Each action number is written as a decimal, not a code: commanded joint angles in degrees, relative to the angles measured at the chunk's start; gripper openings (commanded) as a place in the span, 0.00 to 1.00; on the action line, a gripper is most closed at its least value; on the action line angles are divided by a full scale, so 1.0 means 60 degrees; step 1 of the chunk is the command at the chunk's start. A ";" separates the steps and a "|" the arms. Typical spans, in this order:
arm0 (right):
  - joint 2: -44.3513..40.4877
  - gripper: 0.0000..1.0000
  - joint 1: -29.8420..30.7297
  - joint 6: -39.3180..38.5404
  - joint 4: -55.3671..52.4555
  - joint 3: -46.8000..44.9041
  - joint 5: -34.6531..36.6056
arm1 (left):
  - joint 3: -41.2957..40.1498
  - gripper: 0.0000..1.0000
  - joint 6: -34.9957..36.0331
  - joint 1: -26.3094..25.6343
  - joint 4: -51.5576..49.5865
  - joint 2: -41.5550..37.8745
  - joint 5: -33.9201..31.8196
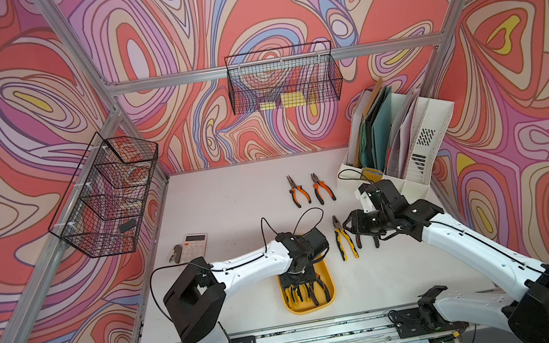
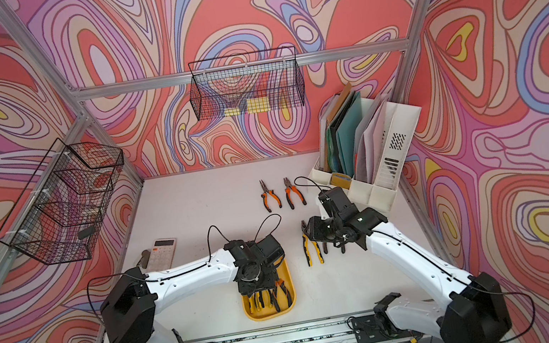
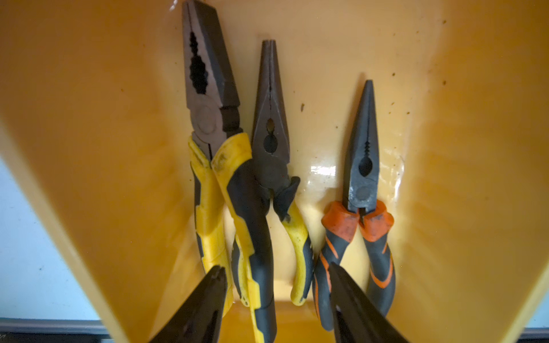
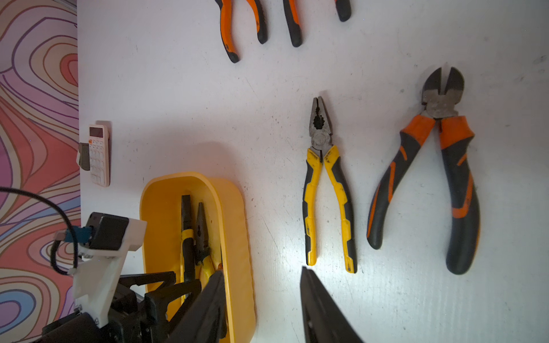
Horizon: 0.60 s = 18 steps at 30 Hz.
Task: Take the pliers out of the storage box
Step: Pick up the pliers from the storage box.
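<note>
**Storage box** point(image 1: 311, 308) at the near middle of the counter point(image 1: 233, 205). It holds three pliers side by side, heads pointing the same way:
- yellow-handled combination pliers point(image 3: 208, 118)
- a slimmer yellow-and-black pair point(image 3: 269, 104), partly under one of its handles
- orange-handled long-nose pliers point(image 3: 362, 178)

**Left tool** point(image 3: 275, 265) stands inside the box, fingers apart, straddling the handles of the slimmer pair; whether they touch it cannot be told.

**Right tool** point(image 4: 261, 270) hangs above the counter near a loose yellow-handled pair point(image 4: 320, 138), fingers apart and empty. Orange-handled cutters point(image 4: 439, 104) lie just beside that pair.

A rear long-nose pair point(image 1: 292, 185) and a rear combination pair point(image 1: 316, 183), both orange-handled, lie side by side farther back.
</note>
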 commanded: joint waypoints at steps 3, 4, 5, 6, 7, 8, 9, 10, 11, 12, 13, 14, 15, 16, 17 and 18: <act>-0.0178 0.44 0.0043 0.0128 0.0205 -0.0265 -0.0067 | -0.0640 0.56 -0.0351 -0.0083 0.0529 -0.0163 0.0066; -0.0198 0.44 0.0037 0.0140 0.0209 -0.0287 -0.0066 | -0.0729 0.56 -0.0391 -0.0076 0.0671 -0.0132 0.0100; -0.0235 0.44 0.0046 0.0157 0.0194 -0.0325 -0.0063 | -0.0792 0.55 -0.0416 -0.0079 0.0809 -0.0081 0.0138; -0.0269 0.43 0.0048 0.0160 0.0186 -0.0358 -0.0043 | -0.0827 0.55 -0.0427 -0.0074 0.0915 -0.0013 0.0155; -0.0308 0.43 0.0045 0.0177 0.0173 -0.0372 -0.0043 | -0.0832 0.54 -0.0452 -0.0072 0.0974 0.0058 0.0167; -0.0342 0.43 0.0035 0.0169 0.0155 -0.0391 -0.0035 | -0.0858 0.53 -0.0451 -0.0079 0.1084 0.0098 0.0179; -0.0370 0.43 0.0047 0.0190 0.0126 -0.0402 -0.0014 | -0.0875 0.52 -0.0469 -0.0077 0.1210 0.0122 0.0184; -0.0401 0.43 0.0043 0.0188 0.0112 -0.0395 -0.0012 | -0.0889 0.50 -0.0499 -0.0075 0.1291 0.0117 0.0169; -0.0428 0.42 0.0045 0.0186 0.0085 -0.0406 0.0017 | -0.0894 0.47 -0.0514 -0.0068 0.1361 0.0101 0.0149; -0.0461 0.42 0.0033 0.0185 0.0057 -0.0399 0.0045 | -0.0877 0.44 -0.0534 -0.0077 0.1357 0.0065 0.0082; -0.0474 0.42 0.0043 0.0188 0.0030 -0.0398 0.0059 | -0.0861 0.43 -0.0540 -0.0077 0.1307 0.0044 0.0044; -0.0496 0.42 0.0038 0.0187 -0.0026 -0.0379 0.0078 | -0.0846 0.40 -0.0562 -0.0070 0.1239 0.0015 -0.0029; -0.0514 0.42 0.0044 0.0186 -0.0038 -0.0370 0.0095 | -0.0831 0.37 -0.0582 -0.0075 0.1173 -0.0016 -0.0092; -0.0522 0.42 0.0033 0.0180 -0.0045 -0.0363 0.0104 | -0.0842 0.34 -0.0597 -0.0069 0.1155 -0.0048 -0.0126; -0.0537 0.42 0.0036 0.0174 -0.0070 -0.0362 0.0105 | -0.0860 0.33 -0.0592 -0.0067 0.1154 -0.0070 -0.0116; -0.0529 0.42 0.0041 0.0181 -0.0064 -0.0376 0.0116 | -0.0884 0.32 -0.0599 -0.0069 0.1146 -0.0066 -0.0127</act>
